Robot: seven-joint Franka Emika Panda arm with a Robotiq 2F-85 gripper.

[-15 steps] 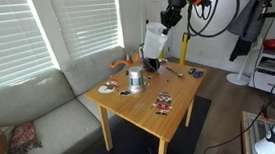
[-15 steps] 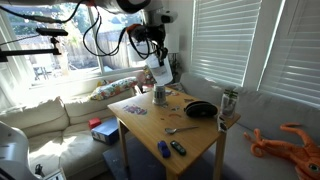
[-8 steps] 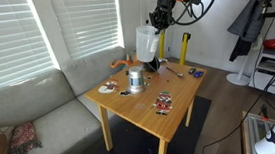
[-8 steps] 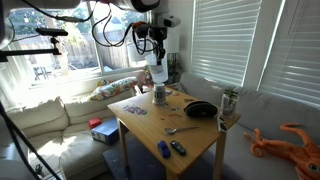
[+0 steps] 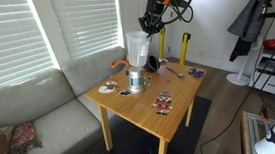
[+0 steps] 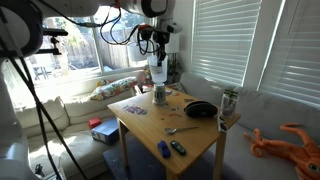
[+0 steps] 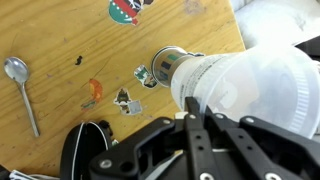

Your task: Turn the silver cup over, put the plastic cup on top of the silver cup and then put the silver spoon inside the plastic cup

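The silver cup stands on the wooden table near its far side. In the wrist view the silver cup is partly hidden behind the plastic cup. The translucent plastic cup hangs in the air just above the silver cup, tilted. My gripper is shut on its rim. The silver spoon lies flat on the table, away from both cups.
A black case sits on the table beside the cups. Small flat stickers lie scattered on the wood. A yellow upright object stands at the table's far corner. A grey sofa borders the table.
The gripper has carried the plastic cup sideways and downward, from beside the silver cup to just above it. The silver cup and the spoon have not moved.
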